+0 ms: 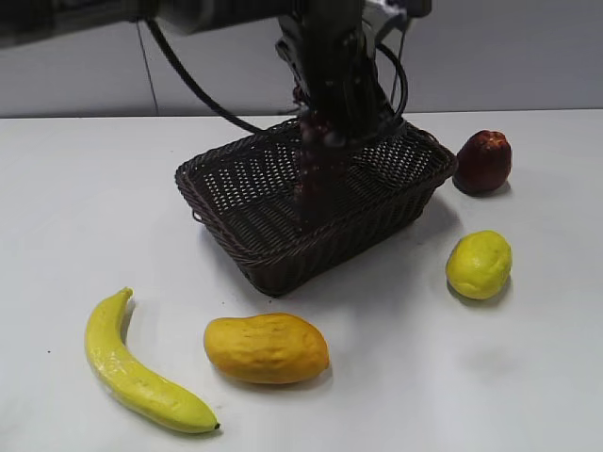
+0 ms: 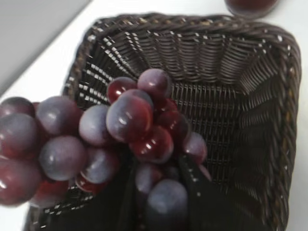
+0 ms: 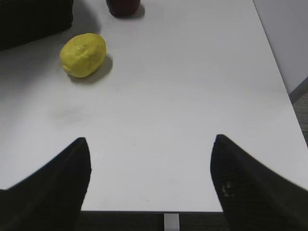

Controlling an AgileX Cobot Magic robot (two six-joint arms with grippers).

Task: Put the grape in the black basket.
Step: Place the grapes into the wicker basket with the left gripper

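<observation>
The left pincer (image 2: pixel 159 192) is clamped on the grape (image 2: pixel 120 139), its dark fingers (image 2: pixel 197 192) closing around the lower berries, and the bunch hangs above the open interior of the black basket (image 2: pixel 284 96). From the exterior view the grape (image 1: pixel 318 165) dangles blurred over the basket (image 1: pixel 240 250), which sits on the white desk (image 1: pixel 75 207). The right pincer (image 3: pixel 150 178) is spread wide, holding nothing, above bare desk, near a lemon (image 3: pixel 83 54). A banana (image 1: pixel 132 367), a mango (image 1: pixel 266 347) and a dark red fruit (image 1: pixel 483 162) lie around the basket.

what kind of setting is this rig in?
Probably a lab tabletop test bench: a bare white table against a plain grey wall, with fruit props, banana, mango, lemon, laid around a black basket.
</observation>
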